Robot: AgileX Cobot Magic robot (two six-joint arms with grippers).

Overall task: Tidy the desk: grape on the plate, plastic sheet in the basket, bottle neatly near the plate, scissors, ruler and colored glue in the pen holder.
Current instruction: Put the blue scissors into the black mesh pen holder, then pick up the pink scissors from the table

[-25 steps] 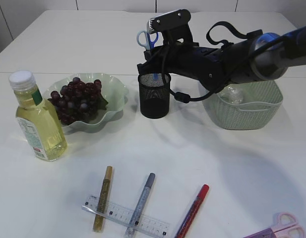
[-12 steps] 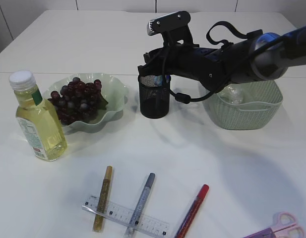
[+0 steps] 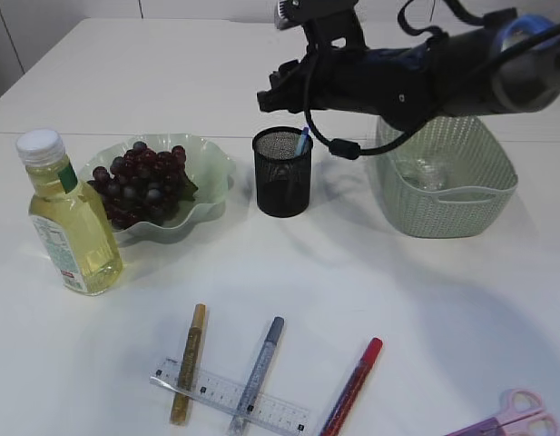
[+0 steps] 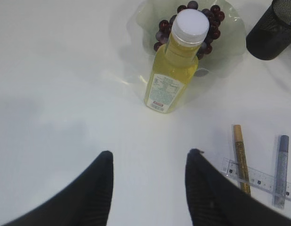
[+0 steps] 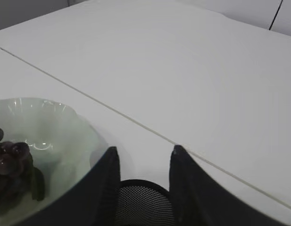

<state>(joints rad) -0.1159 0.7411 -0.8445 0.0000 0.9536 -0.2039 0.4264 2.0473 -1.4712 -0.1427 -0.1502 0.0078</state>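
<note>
My right gripper (image 3: 272,95) hangs open and empty just above the black mesh pen holder (image 3: 282,173), whose rim (image 5: 145,207) shows below its fingertips (image 5: 144,150). A blue scissors handle (image 3: 302,141) sticks out of the holder. The grape bunch (image 3: 139,186) lies on the green plate (image 3: 207,163), with the yellow bottle (image 3: 71,218) standing at its left. The clear plastic sheet (image 3: 423,170) lies in the green basket (image 3: 447,213). Gold (image 3: 187,363), silver (image 3: 259,372) and red (image 3: 352,386) glue pens and the clear ruler (image 3: 230,395) lie at the front. My left gripper (image 4: 151,157) is open over bare table.
Pink scissors (image 3: 520,413) lie at the front right corner. In the left wrist view the bottle (image 4: 176,66) stands ahead of the fingers, and the gold pen (image 4: 240,155) and ruler (image 4: 258,176) lie to the right. White table stretches behind the holder.
The right gripper let go of the blue scissors, which dropped into the pen holder. It then opened wider and rose away from the holder. The left arm stayed still.
</note>
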